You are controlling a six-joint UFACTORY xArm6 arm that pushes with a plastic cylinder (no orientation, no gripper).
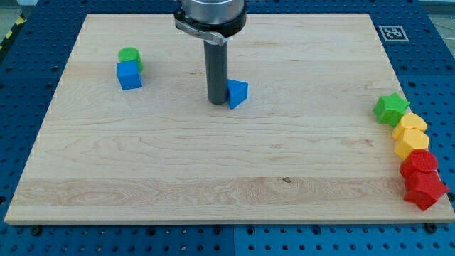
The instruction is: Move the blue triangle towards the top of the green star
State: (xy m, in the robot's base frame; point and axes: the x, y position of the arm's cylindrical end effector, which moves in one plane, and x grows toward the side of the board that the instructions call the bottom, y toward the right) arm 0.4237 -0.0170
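The blue triangle (238,93) lies on the wooden board, a little above the middle of the view. My tip (217,102) stands just to its left, touching or nearly touching its left side. The green star (391,109) sits at the board's right edge, far to the right of the triangle and slightly lower in the view.
Below the green star, along the right edge, stand two yellow blocks (410,133) and two red blocks (421,178) in a column. At the upper left a green round block (130,56) sits against a blue cube (129,75). A marker tag (392,33) is at the top right.
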